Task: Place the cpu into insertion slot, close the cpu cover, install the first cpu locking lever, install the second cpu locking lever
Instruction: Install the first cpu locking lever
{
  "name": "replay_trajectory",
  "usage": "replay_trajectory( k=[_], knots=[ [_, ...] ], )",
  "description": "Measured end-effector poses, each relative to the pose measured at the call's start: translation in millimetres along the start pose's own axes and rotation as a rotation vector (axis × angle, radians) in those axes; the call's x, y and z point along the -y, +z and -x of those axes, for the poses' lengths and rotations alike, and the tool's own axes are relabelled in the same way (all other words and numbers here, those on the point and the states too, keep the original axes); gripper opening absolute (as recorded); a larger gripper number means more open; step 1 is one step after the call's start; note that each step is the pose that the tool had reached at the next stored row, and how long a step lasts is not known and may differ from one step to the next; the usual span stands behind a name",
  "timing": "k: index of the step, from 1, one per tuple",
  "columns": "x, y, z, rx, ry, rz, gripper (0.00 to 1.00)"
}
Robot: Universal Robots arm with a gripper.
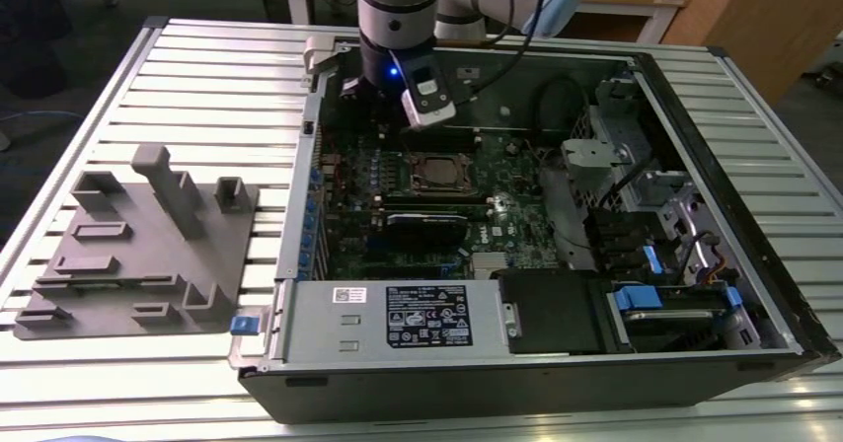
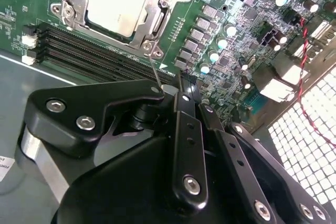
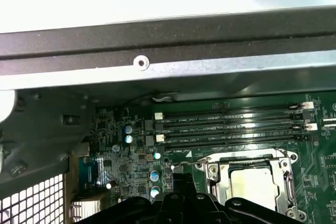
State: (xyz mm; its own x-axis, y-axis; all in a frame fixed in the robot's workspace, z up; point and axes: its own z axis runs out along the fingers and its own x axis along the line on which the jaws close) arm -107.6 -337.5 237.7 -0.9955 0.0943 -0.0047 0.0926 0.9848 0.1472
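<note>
Second wrist view shows the chip [image 2: 115,3] lying flat in the socket [image 2: 148,47], its dull silver face visible through the window of the cover [image 2: 73,3], which is folded down over it; so the first two steps look done, and I judge the work to be at the first lever [image 2: 155,74]. That lever is a thin wire rod running from the socket's corner out to the gripper [image 2: 181,80]; its free end lies against the gripper's tip. The gripper looks clenched, with nothing caught in it that I can see (the rod seems to sit beside the tip, not inside it). I cannot tell whether the rod is raised or pressed flat.

Latching it would call, by my reckoning, for a steady push down and a small sideways tuck under its catch; the wire looks springy and might slip off a smooth tip.

Seen in the exterior view, the socket sits toward twelve o'clock of the middle of the green board [image 1: 349,250]; the arm [image 1: 395,28] stands at eleven o'clock from the socket, reaching into the open computer case [image 1: 737,146].
</note>
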Motion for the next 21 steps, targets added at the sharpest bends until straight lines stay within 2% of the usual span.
replay_trajectory(
  k=[3, 7, 8, 9, 10, 11, 14, 16, 17, 18, 21],
  knots=[
    [0.7, -0.3, -0.9, 0.0008, 0.000, -0.0001, 0.11],
    [2.8, -0.6, -7.7, 0.0068, -0.001, 0.0008, 0.11],
    [3.1, -0.7, -8.5, 0.0075, -0.001, 0.0033, 0.11],
    [3.5, -0.7, -9.0, 0.0075, -0.001, 0.0176, 0.11],
    [3.7, -0.8, -9.2, 0.0072, -0.001, 0.0239, 0.11],
    [4.1, -0.9, -9.5, 0.0069, -0.001, 0.0363, 0.11],
    [4.5, -0.9, -10.7, 0.0070, -0.001, 0.0381, 0.11],
    [5.2, -0.9, -13.8, 0.0075, -0.001, 0.0391, 0.11],
    [5.5, -0.9, -15.0, 0.0078, -0.001, 0.0417, 0.11],
    [5.6, -0.9, -15.6, 0.0081, -0.001, 0.0504, 0.11],
    [5.9, -1.0, -16.0, 0.0067, 0.000, 0.0830, 0.11]
  ],
)
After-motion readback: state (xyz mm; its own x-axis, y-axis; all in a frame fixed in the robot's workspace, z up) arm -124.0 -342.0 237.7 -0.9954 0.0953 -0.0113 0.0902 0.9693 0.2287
